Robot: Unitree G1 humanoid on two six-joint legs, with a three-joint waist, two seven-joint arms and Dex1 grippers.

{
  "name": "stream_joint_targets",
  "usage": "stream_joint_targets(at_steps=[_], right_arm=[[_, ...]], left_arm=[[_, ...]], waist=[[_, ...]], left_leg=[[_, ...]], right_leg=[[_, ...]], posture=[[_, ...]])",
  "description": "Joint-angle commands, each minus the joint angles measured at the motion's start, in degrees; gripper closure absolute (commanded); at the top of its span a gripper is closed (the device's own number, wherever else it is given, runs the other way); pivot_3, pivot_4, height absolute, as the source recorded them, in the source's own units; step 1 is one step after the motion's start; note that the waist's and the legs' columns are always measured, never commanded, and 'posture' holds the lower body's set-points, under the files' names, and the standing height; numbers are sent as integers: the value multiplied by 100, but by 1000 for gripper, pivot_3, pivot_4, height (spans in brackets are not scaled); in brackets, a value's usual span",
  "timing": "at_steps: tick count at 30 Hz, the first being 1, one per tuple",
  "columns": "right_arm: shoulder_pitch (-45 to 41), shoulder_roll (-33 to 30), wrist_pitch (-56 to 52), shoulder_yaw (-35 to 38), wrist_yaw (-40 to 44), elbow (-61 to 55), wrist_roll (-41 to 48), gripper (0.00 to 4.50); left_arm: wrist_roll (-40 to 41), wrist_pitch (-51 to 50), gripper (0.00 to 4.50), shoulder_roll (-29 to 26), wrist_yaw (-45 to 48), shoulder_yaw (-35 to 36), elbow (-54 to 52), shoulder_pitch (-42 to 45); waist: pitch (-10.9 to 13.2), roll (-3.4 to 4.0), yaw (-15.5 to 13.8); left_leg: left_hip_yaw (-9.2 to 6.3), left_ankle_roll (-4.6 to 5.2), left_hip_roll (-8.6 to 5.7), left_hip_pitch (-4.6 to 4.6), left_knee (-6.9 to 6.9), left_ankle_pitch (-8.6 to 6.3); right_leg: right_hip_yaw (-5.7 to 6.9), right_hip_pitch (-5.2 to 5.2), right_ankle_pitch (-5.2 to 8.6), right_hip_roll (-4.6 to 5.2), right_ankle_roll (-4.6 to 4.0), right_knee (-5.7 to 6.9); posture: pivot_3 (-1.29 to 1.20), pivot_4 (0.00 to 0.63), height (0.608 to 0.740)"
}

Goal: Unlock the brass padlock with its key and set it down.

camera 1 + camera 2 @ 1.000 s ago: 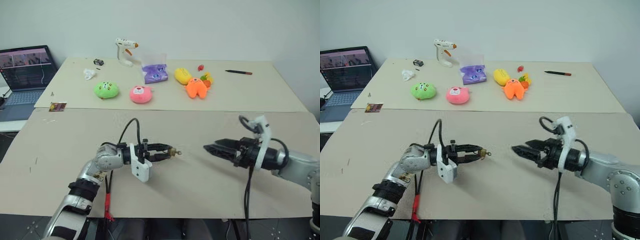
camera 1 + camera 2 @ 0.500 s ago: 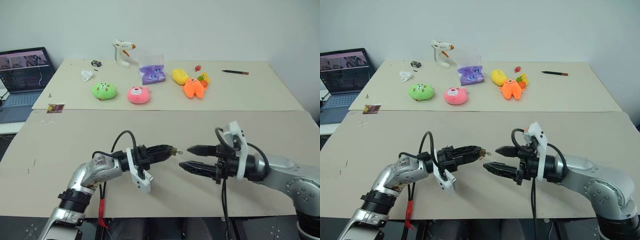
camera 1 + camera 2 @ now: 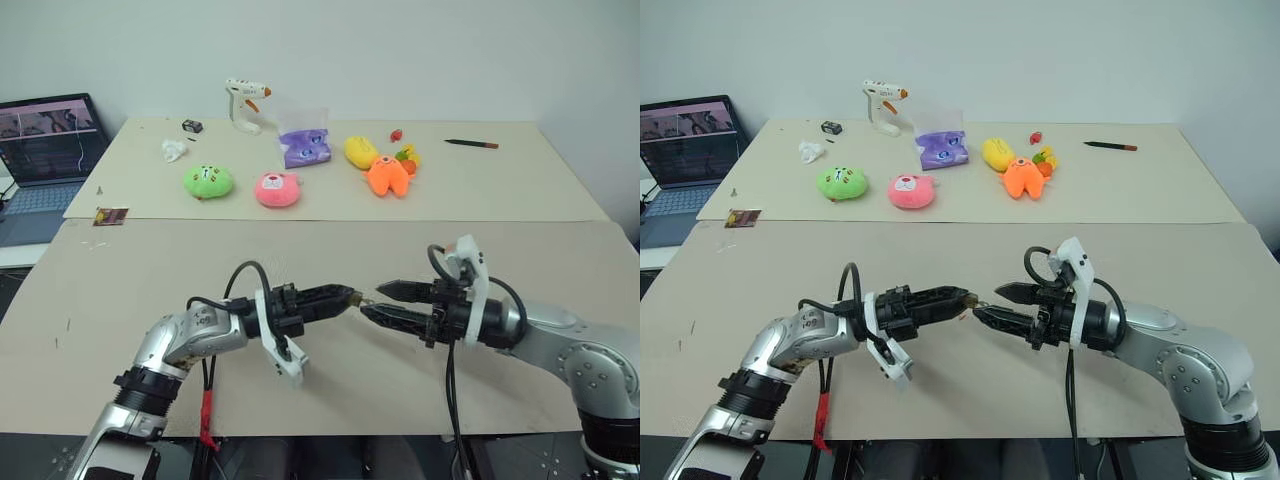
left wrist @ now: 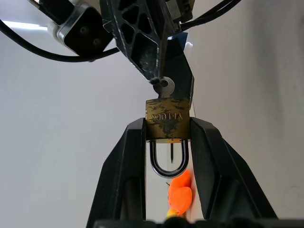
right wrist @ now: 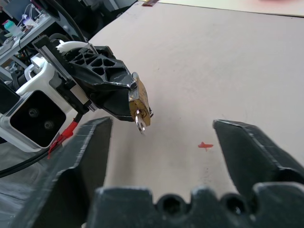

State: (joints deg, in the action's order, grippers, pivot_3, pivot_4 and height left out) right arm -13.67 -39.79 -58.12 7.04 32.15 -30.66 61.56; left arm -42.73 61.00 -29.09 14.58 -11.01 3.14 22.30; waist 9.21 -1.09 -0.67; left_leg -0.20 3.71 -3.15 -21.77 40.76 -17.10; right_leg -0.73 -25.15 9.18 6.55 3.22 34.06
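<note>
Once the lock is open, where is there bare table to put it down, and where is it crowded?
The near table is bare on both sides of the left gripper, which holds the brass padlock, and beyond the right gripper. A small red mark lies below the grippers. The far table is crowded mid-back around the plush toys; its right end near the pen is freer.

Padlock (image 4: pixel 166 120): small, tarnished brass body, silver shackle closed; key (image 4: pixel 164 86) inserted; clamped between left jaws, above bench.
</note>
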Motion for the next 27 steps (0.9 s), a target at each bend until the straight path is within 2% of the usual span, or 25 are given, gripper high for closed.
stream_joint_targets(at_steps=[1,5,27], right_arm=[[-114,26,27,108,-3,-111,200,1991],[-125,-19,-39,106,-37,-194,344,3317],[-99,-198,-36,132,-21,-137,523,3317]], left_arm=[[107,-81,3685,-32,-134,-73,-174,104],[142,-144,3685,-65,-164,-112,-203,117],[464,-470,3685,-115,-50,-331,-320,299]], waist=[[0,0,3],[0,0,-1],[0,0,-1]], left_leg=[[0,0,0,-1,0,0],[0,0,0,-1,0,0],[0,0,0,-2,0,0]], right_leg=[[0,0,0,0,0,-1],[1,0,0,0,0,0],[0,0,0,0,0,-1]], posture=[[0,150,739],[0,150,739],[0,150,739]])
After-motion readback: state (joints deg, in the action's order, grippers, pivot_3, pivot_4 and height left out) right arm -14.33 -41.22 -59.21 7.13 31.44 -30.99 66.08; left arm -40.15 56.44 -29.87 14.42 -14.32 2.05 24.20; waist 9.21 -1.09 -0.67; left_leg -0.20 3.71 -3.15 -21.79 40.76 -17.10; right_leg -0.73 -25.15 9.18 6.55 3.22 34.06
